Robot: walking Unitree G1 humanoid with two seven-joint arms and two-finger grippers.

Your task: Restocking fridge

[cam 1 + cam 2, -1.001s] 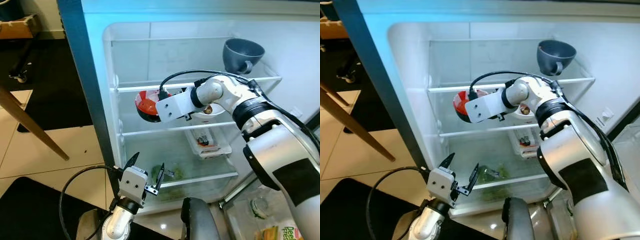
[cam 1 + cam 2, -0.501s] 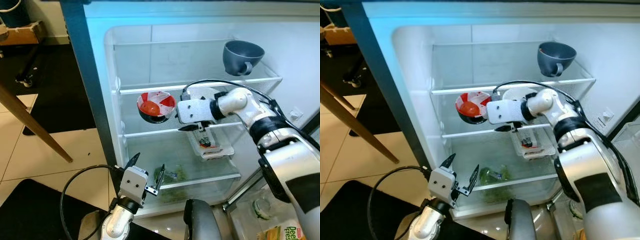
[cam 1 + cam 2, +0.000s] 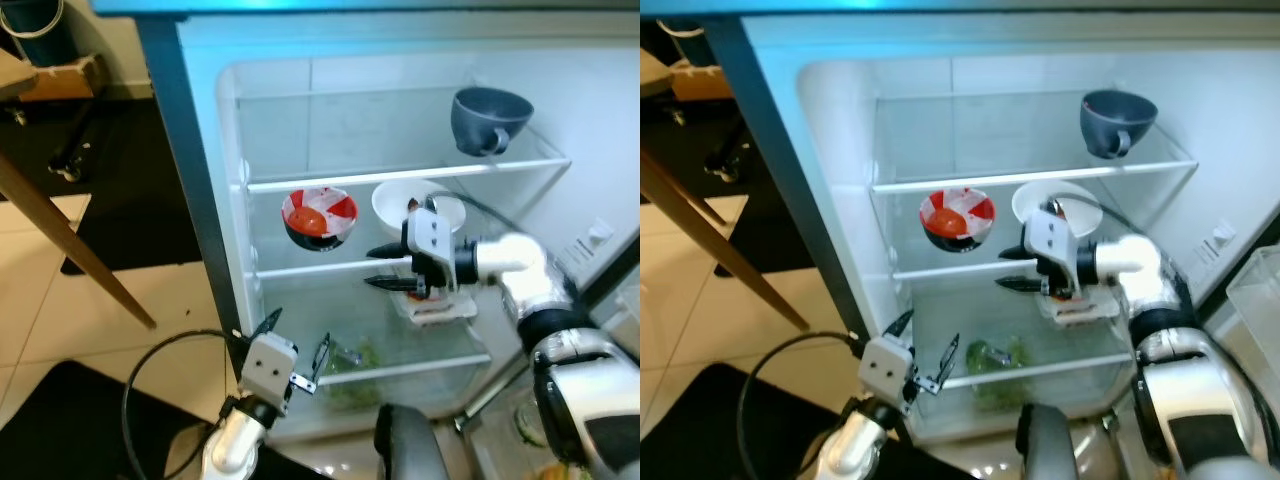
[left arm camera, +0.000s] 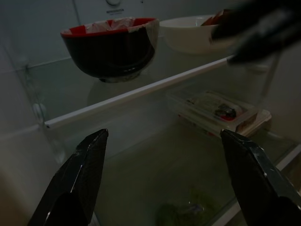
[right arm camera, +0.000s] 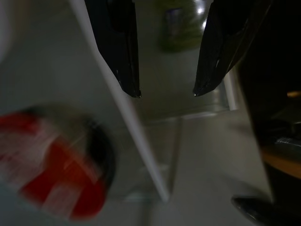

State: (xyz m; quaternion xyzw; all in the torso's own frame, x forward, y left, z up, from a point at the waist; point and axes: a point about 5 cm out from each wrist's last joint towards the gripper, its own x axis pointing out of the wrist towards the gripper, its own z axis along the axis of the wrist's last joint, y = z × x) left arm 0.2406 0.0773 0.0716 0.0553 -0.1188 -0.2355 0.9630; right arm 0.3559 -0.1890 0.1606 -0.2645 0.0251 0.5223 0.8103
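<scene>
**Open fridge, right gripper in front of the middle shelf**

The fridge [image 3: 225,150] stands open in a room with a pale tiled floor [image 3: 60,300] and a dark mat [image 3: 60,420]; a wooden leg [image 3: 70,255] crosses at the left. On the top shelf a grey cup [image 3: 490,118] sits near the right edge. On the middle shelf [image 3: 330,268] a red and white bowl [image 3: 319,217] stands toward the left, and a white bowl [image 3: 400,205] is just beside it, toward the right. On the shelf below lies a clear tray [image 3: 435,305], and in the bottom part there is a green packet [image 3: 352,357].

The right gripper [image 3: 385,268] is at the front edge of the middle shelf, in front of the white bowl, with its fingers apart and holding nothing. The red and white bowl seems already placed. To leave well, I judge the arm should pull straight outward and stay level, so that a finger does not catch the shelf edge or push the white bowl.

The left gripper [image 3: 297,350] hangs low before the fridge, its fingers wide and empty.
</scene>
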